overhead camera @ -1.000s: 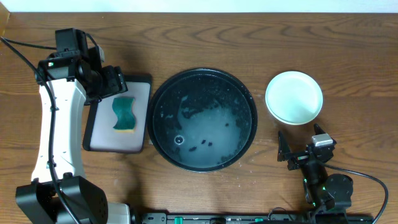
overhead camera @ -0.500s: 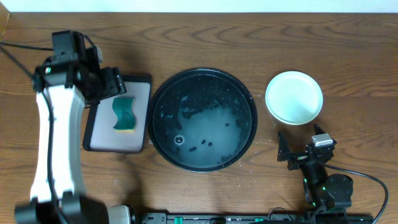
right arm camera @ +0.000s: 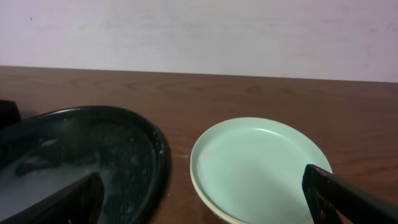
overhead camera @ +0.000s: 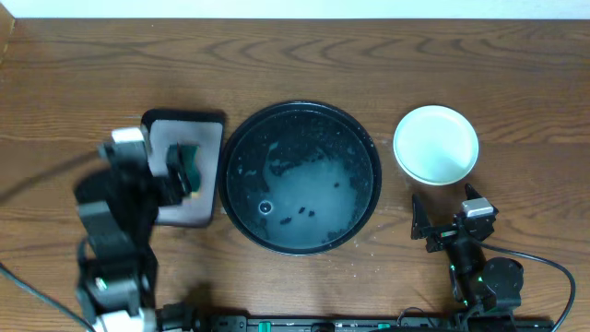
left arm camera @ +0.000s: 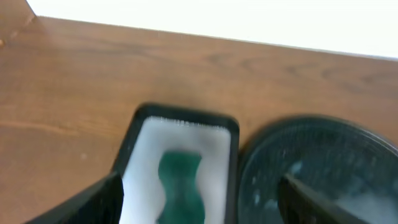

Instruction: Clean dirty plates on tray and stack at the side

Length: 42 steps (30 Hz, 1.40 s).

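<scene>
The round black tray (overhead camera: 241, 138) lies mid-table, wet with foam and a few dark specks, and carries no plates. The plates (overhead camera: 436, 145) are stacked to its right, a pale mint one on top; a yellow rim peeks out beneath the plates (right arm camera: 261, 168). My right gripper (overhead camera: 445, 210) rests open in front of the stack, apart from it. In its own view the right gripper (right arm camera: 205, 205) holds nothing. My left gripper (overhead camera: 171, 175), blurred, hovers open over the rectangular tray; in its own view the left gripper (left arm camera: 199, 211) is empty, with the green sponge (left arm camera: 180, 186) ahead.
A small rectangular black-rimmed tray (overhead camera: 205, 198) with a pale inside lies left of the round tray and holds the green sponge (overhead camera: 189, 164). The left arm (overhead camera: 115, 240) reaches in from the front left. Bare wooden table (overhead camera: 295, 65) lies behind.
The left arm has swung from the far left side of the rectangular tray back toward the front edge, its gripper still open. The right arm and the plates have not moved.
</scene>
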### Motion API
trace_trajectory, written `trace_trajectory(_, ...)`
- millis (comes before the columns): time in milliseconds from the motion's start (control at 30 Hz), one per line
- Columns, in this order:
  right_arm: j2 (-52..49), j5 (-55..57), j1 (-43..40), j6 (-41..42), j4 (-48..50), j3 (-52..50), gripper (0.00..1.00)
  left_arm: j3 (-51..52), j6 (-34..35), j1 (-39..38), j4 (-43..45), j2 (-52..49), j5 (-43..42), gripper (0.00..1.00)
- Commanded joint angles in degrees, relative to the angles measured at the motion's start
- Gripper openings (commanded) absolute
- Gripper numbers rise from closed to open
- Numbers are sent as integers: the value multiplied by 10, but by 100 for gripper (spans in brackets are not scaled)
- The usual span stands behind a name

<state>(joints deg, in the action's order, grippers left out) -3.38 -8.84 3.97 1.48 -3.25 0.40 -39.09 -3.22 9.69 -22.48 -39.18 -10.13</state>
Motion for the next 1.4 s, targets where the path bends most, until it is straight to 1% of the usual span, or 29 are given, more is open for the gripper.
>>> trace_trajectory(0,0,-4,-2,8,-2,-1,99,82,-40,0,39,85,1,79)
trace_trajectory(100,0,-4,-2,8,-2,-1,99,146,-73,-16,85,158,1,79)
trace_trajectory(233,0,-4,-2,8,-2,-1,99,221,-138,-47,135,236,5,79)
trace_trajectory(467,0,-4,-2,8,-2,-1,99,316,-144,-56,184,323,34,79)
trace_trajectory(633,0,-4,-2,8,-2,-1,99,360,-143,-56,188,369,44,79)
trace_trajectory(833,0,-4,-2,8,-2,-1,99,389,-143,-56,188,391,44,79)
trace_trajectory(1367,0,-4,-2,8,-2,-1,99,389,-143,-56,189,389,44,79)
